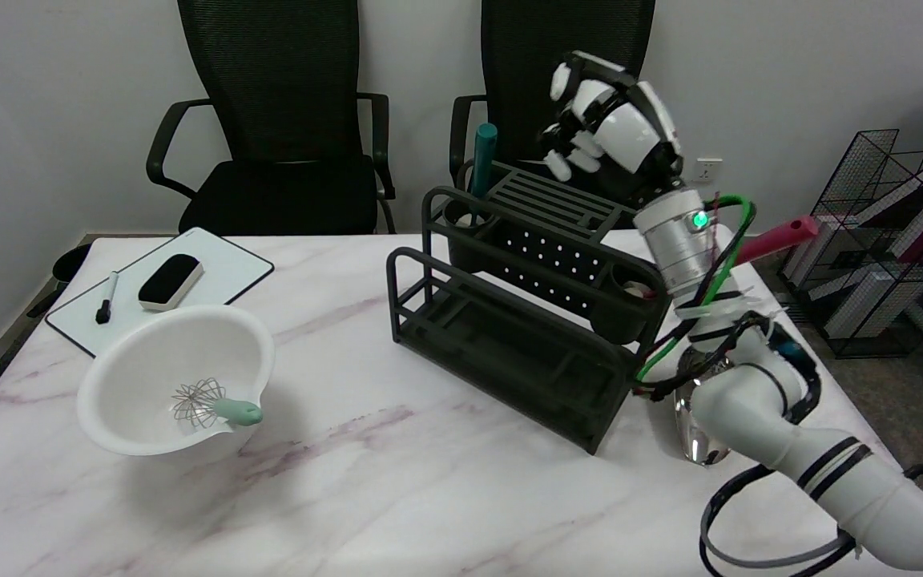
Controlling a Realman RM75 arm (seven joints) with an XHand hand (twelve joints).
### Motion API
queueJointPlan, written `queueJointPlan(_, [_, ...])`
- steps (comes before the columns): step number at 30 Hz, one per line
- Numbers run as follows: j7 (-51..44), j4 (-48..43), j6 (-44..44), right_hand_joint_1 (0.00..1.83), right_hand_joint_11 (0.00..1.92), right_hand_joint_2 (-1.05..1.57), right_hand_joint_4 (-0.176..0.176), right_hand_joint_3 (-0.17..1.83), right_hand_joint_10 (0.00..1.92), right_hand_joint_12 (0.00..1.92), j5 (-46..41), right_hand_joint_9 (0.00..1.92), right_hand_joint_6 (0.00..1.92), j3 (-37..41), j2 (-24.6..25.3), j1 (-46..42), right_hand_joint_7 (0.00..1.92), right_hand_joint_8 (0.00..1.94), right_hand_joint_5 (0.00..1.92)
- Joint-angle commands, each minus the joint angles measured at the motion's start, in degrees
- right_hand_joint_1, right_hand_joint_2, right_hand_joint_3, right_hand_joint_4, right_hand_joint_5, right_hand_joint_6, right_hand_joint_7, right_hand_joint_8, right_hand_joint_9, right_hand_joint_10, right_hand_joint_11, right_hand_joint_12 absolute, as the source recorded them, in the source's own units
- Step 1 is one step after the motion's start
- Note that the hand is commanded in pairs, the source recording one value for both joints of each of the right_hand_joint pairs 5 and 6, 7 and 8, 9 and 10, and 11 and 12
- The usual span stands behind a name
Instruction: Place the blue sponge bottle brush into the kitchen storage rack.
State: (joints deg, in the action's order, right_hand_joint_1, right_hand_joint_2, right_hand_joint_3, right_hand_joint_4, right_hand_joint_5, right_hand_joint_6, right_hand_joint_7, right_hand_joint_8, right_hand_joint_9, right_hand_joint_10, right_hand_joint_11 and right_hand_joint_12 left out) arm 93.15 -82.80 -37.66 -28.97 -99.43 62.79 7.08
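The blue sponge bottle brush (pixel 483 160) stands nearly upright just above the centre of the frame, its long axis close to vertical, teal handle end pointing up and its lower part sunk in the round cup at the upper left end of the kitchen storage rack (pixel 521 312); the sponge head is hidden inside the cup. The dark rack runs diagonally from the centre of the frame toward the right on the marble table (pixel 397 497). The right hand (pixel 610 128) hangs in the air at the upper right of centre, above the rack's slatted top and to the right of the brush, apart from it; its fingers curl loosely downward with nothing between them that can be seen, so it looks released. A red-handled utensil (pixel 774 238) leans out of the cup at the rack's right end, pointing to the upper right behind the arm. At the lower left sits a white bowl (pixel 149 361) with a whisk (pixel 209 405) in it, its green handle resting on the rim. Above it at the left lies a whiteboard (pixel 229 264) bearing an eraser (pixel 171 281) and a marker (pixel 106 298). Two black chairs (pixel 277 120) stand beyond the table.
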Motion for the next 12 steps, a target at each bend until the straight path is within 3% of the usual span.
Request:
queueJointPlan(1, [-6.12, -1.20, -4.50, 0.83, 1.71, 1.57, 0.000, 0.72, 1.92, 1.71, -9.89, 1.92, 1.92, -20.63, 3.16, 1.21, 1.92, 1.92, 1.92])
queueJointPlan(12, [-3.09, 1.28, -8.41, 0.85, 1.63, 1.57, 0.000, 0.57, 1.91, 1.63, -5.78, 1.91, 1.91, -21.59, 3.91, -5.14, 1.92, 1.92, 1.91])
